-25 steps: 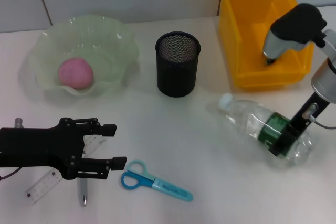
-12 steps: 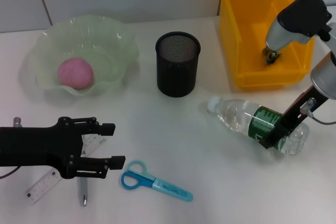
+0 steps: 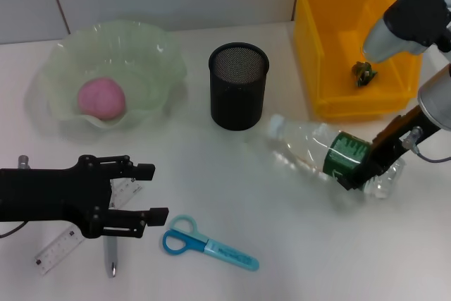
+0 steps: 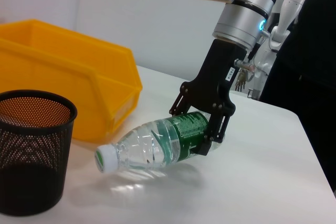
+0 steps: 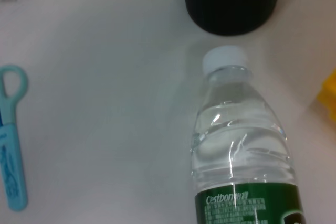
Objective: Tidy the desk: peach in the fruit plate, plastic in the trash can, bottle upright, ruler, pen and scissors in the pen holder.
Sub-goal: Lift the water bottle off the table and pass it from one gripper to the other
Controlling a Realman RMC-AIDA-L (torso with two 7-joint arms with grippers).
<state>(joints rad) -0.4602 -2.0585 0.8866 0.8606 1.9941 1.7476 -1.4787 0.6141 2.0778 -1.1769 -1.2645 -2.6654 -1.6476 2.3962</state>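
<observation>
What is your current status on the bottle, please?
Right gripper shut on bottle at its green label, bottle tilted, cap toward pen holder. Left gripper open over ruler and pen. Scissors on desk.

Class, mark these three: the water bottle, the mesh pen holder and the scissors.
water bottle point(image 4: 181, 132), left wrist view, on its green label.
mesh pen holder point(image 3: 239, 96), head view, on its outer wall.
scissors point(image 3: 182, 242), head view, on a blue handle ring.

The pen holder point(image 3: 239, 85) stands between the fruit plate point(image 3: 151, 54) and the trash can point(image 3: 324, 47).
</observation>
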